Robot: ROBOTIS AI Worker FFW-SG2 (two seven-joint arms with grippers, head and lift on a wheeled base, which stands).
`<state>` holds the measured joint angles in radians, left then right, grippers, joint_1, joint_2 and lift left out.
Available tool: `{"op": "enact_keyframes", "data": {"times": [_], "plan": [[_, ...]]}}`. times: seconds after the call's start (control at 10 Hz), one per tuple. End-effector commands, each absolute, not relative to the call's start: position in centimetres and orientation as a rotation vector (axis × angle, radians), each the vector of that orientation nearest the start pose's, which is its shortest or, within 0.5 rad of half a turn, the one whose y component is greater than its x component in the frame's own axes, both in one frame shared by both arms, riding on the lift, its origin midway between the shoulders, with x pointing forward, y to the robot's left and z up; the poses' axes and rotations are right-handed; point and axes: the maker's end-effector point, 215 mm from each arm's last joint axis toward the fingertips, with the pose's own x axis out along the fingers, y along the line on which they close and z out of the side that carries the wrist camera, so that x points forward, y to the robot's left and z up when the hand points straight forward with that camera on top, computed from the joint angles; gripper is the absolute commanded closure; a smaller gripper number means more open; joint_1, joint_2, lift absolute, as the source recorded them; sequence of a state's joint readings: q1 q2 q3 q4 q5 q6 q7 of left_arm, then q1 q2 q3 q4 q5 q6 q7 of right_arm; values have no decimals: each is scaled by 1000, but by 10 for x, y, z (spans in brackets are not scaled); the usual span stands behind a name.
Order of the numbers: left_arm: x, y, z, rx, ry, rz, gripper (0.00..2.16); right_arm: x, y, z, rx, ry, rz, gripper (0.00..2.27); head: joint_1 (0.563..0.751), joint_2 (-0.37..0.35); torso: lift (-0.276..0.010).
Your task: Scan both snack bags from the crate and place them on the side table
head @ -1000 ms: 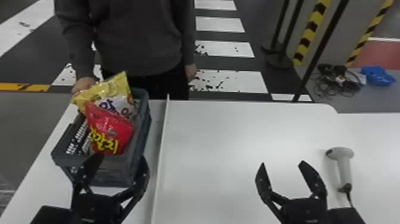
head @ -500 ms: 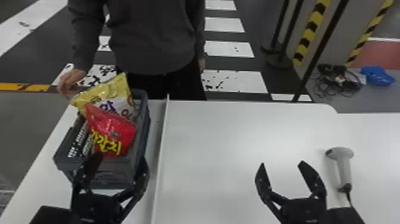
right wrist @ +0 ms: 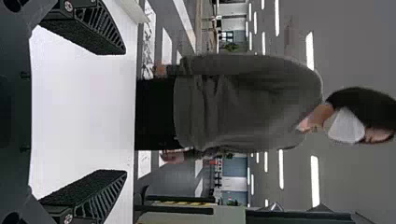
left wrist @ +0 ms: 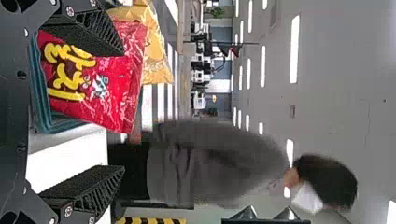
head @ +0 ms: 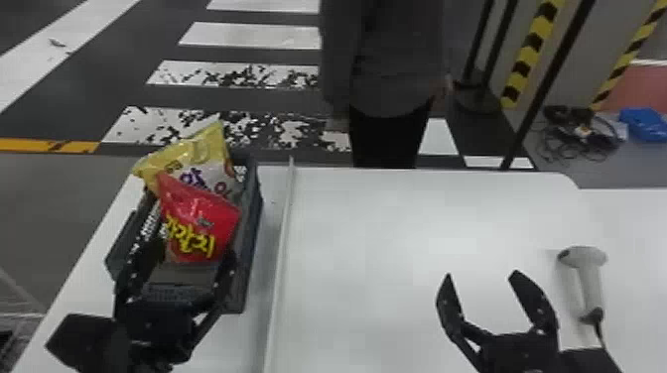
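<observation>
Your left gripper [head: 191, 250] stands at the near end of the crate [head: 251, 233], its jaws spread wide with nothing clamped between them. The crate is blue-grey plastic, a long box with a smooth rim and openwork side walls. Just ahead of those jaws, inside the crate, you have the red snack bag [head: 201, 211]: glossy, crinkled film, plump through the middle, with fat yellow lettering, a small cartoon figure and a pointed corner tipped up to the left. In the left wrist view, one finger overlaps it; you can't tell whether they touch. Farther from the jaws, behind the red one, the yellow snack bag [head: 198, 149] leans up over the rim, shiny yellow above and pale below, with purple and red print.

Your right gripper [head: 481, 274] is over the smooth white tabletop [head: 397, 223], its jaws also apart and empty, ribbed along the sides and grainy inside. Just right of them lies a pale grey scanner [head: 589, 282], round-headed on a slim handle. A raised pale strip [head: 285, 223] runs between your two grippers.
</observation>
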<state>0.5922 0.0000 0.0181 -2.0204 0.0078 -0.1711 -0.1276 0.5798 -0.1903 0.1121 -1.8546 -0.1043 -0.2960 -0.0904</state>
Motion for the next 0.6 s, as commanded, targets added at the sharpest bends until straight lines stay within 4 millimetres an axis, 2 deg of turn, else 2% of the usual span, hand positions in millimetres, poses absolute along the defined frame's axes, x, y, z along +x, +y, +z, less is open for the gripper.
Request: {"op": "enact_keyframes", "data": {"times": [0.0, 0.5], "plan": [[423, 226, -348, 10, 10, -97, 140, 399, -213, -393, 1, 20, 79, 80, 695, -15, -95], [455, 263, -380, -15, 201, -130, 140, 400, -214, -394, -4, 27, 82, 80, 695, 48, -95]]}}
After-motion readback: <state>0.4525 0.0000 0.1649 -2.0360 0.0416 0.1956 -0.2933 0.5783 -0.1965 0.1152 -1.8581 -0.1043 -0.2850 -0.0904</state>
